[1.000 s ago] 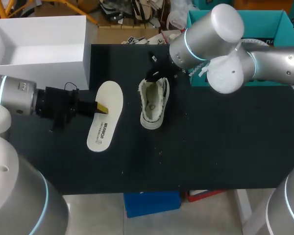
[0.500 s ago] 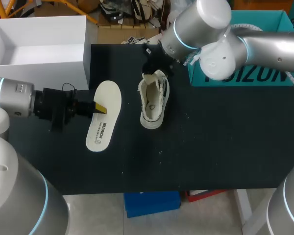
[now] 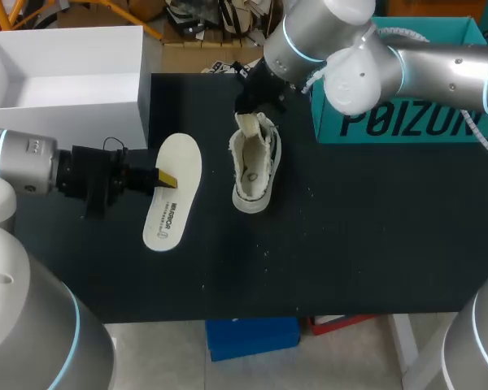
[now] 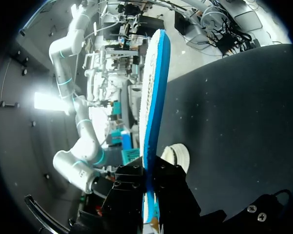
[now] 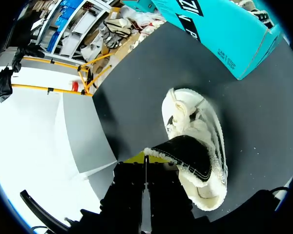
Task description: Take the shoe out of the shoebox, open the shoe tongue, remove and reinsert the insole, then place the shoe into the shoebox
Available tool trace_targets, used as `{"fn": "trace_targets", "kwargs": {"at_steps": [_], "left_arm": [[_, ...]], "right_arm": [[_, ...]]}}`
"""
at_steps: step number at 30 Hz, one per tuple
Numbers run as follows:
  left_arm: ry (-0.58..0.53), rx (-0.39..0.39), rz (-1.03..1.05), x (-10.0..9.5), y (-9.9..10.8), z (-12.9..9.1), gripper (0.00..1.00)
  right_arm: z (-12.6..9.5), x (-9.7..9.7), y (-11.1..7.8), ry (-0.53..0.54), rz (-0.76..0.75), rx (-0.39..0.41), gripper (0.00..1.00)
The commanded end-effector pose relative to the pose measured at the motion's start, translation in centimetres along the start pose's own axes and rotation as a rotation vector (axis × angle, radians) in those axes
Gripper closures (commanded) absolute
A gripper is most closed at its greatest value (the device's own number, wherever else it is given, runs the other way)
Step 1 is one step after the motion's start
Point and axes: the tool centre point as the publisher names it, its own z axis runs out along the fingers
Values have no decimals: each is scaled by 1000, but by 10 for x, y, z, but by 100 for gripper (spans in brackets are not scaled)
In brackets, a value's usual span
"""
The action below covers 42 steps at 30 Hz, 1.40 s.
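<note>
A white shoe lies on the black table, its opening facing up. My right gripper sits at the shoe's far end, shut on the tongue. In the right wrist view the black-lined tongue is pulled up out of the shoe by that gripper. The white insole is left of the shoe, with my left gripper shut on its edge. In the left wrist view the insole stands edge-on with its blue underside showing, clamped in the gripper, and the shoe lies beyond.
A teal shoebox stands at the back right, close to my right arm. A white open box stands at the back left. The table's front half holds nothing but black surface.
My right arm has swung left and back, drawing the shoe's tongue up and uncovering more of the teal box. The left arm and insole have barely moved.
</note>
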Motion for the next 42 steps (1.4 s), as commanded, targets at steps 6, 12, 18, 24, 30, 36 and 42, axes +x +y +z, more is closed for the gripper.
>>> {"fn": "trace_targets", "kwargs": {"at_steps": [6, 12, 18, 24, 30, 36, 42], "left_arm": [[9, -3, 4, 0, 1, 3, 100], [15, 11, 11, -4, 0, 8, 100], [16, 27, 22, -10, -4, 12, 100], [17, 36, 23, -11, -7, 14, 100], [15, 40, 24, -10, -8, 13, 100], [7, 49, 26, -10, -9, 12, 100], [2, 65, 29, -9, -12, 17, 100]], "right_arm": [[10, 4, 5, 27, 8, 39, 94], [0, -12, -12, 83, 74, 26, 0], [-14, -21, -28, 83, 120, 11, 0], [-29, -21, -37, 88, 145, 6, 0], [-40, -6, -44, 173, 37, 39, 0], [-43, 2, -47, 176, -54, 93, 0], [-43, 2, -47, 176, -54, 93, 0]]}}
